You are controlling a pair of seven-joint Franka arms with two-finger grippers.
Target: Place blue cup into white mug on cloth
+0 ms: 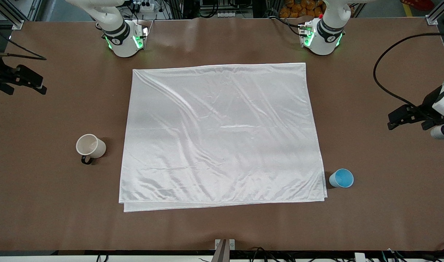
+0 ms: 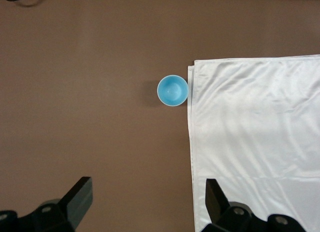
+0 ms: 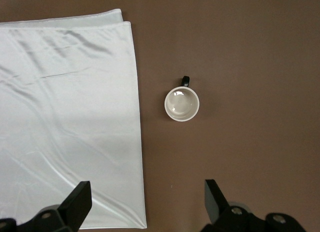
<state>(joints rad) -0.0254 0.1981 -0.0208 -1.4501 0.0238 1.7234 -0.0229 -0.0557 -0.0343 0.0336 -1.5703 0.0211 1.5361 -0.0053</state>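
The white cloth [image 1: 222,134] lies flat and folded double in the middle of the brown table. The white mug [image 1: 90,146] stands upright on the bare table beside the cloth, toward the right arm's end, its black handle pointing toward the front camera. The blue cup [image 1: 341,178] stands upright on the bare table, just beside the cloth's corner at the left arm's end. My left gripper [image 1: 402,118] is open and empty, high over the bare table; its wrist view shows the cup [image 2: 173,90] and the cloth's edge [image 2: 260,132]. My right gripper [image 1: 23,80] is open and empty; its wrist view shows the mug [image 3: 182,103] and the cloth [image 3: 65,117].
The two arm bases [image 1: 125,36] [image 1: 322,36] stand at the table edge farthest from the front camera. A black cable [image 1: 384,83] loops over the table at the left arm's end. A small metal bracket [image 1: 224,246] sits at the table edge nearest the camera.
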